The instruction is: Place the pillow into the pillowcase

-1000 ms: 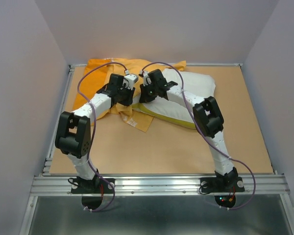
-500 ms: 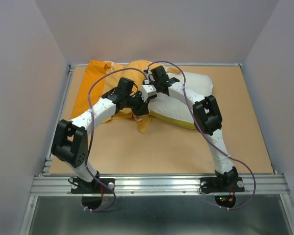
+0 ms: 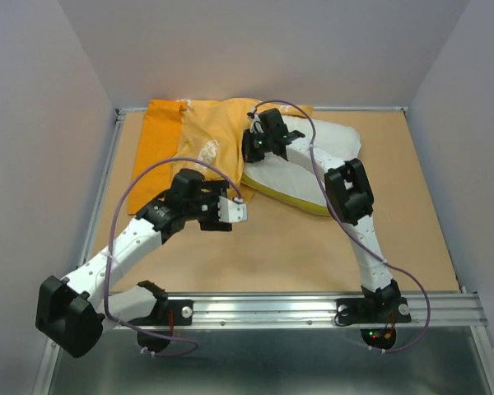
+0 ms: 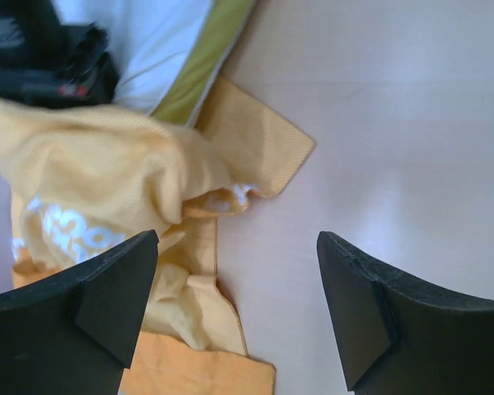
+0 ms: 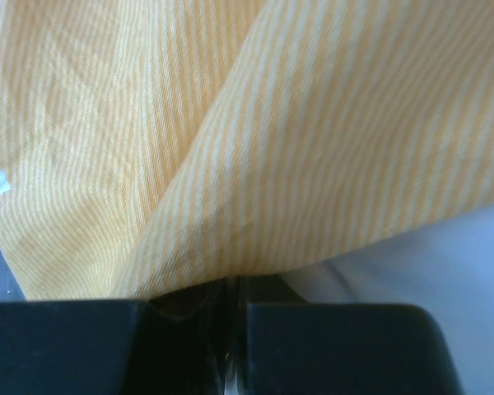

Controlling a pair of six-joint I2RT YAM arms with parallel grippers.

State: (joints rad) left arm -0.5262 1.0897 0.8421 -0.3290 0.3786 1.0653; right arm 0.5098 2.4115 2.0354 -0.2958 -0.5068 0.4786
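pillow [image 3: 336, 141] at far edge, left end hidden under pillowcase [image 3: 189, 140] by far-left corner. my right gripper [image 5: 233, 309] pinching case fabric; left gripper [image 4: 237, 247] spread wide, backed off toward near edge since earlier.

The pillowcase [image 3: 193, 144] lies on the table [image 3: 329, 255] along the far edge, from near the far-left corner to about the middle. The pillow [image 3: 317, 160] lies to its right, also by the far edge, and its left end is covered by the pillowcase. The right gripper [image 3: 249, 153] is where the two meet, pinching a fold of the pillowcase. The left gripper [image 4: 235, 239] is in front of the pillowcase, not touching it, fingers apart.
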